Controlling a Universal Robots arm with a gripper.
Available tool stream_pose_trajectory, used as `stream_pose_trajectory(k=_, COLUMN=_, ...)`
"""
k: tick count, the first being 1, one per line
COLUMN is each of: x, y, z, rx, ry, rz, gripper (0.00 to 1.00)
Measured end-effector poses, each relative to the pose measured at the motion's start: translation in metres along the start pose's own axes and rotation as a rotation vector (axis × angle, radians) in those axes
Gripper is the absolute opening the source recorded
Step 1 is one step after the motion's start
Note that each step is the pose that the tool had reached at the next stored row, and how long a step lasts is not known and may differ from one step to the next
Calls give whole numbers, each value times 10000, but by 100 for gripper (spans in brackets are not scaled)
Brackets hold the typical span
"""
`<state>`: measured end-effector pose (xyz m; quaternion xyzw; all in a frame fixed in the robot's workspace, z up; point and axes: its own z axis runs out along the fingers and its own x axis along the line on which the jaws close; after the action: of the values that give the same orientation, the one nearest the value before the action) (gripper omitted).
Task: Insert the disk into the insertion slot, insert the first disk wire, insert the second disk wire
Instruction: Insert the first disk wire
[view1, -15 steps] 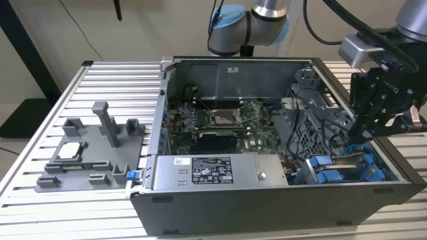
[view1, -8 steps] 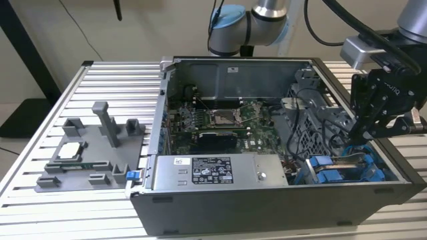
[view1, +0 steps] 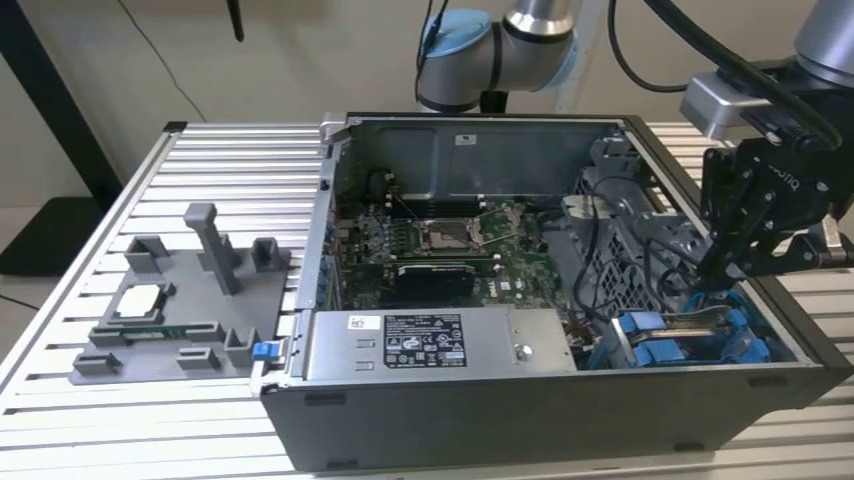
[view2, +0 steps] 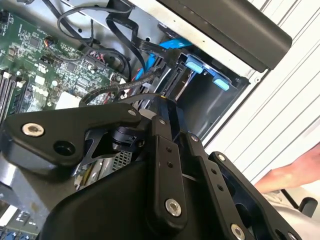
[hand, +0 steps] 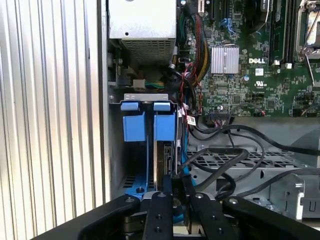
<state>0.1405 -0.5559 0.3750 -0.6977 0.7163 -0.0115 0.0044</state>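
Observation:
The disk (hand: 161, 160) stands edge-on in the insertion slot (hand: 150, 97) of the drive cage, its blue carrier tabs (hand: 165, 126) at the cage mouth. In the exterior view the slot (view1: 681, 345) sits at the case's front right corner, with my gripper (view1: 707, 272) reaching down into it. In both wrist views the gripper (hand: 175, 181) (view2: 167, 102) has its fingers drawn close together at the disk's inner end, where a black disk wire (hand: 200, 162) (view2: 125, 95) runs up to the tips and seems pinched between them. More black wires (hand: 250, 137) loop beside the cage.
The open computer case (view1: 534, 420) lies on a slatted metal table (view1: 227, 170). Inside are the motherboard (view1: 441, 240) and the grey labelled power-supply box (view1: 427, 345). A grey fixture (view1: 187, 300) stands at the exterior view's left. A person's hand (view2: 295, 170) rests outside the case.

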Motion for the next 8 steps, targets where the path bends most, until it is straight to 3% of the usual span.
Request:
stream_pose_trajectory(k=4, x=0, y=-4, z=11, rx=-307, ry=16, rz=-2, gripper=0)
stream_pose_trajectory(k=8, x=0, y=-3, z=12, rx=-341, ry=18, rz=-1, gripper=0)
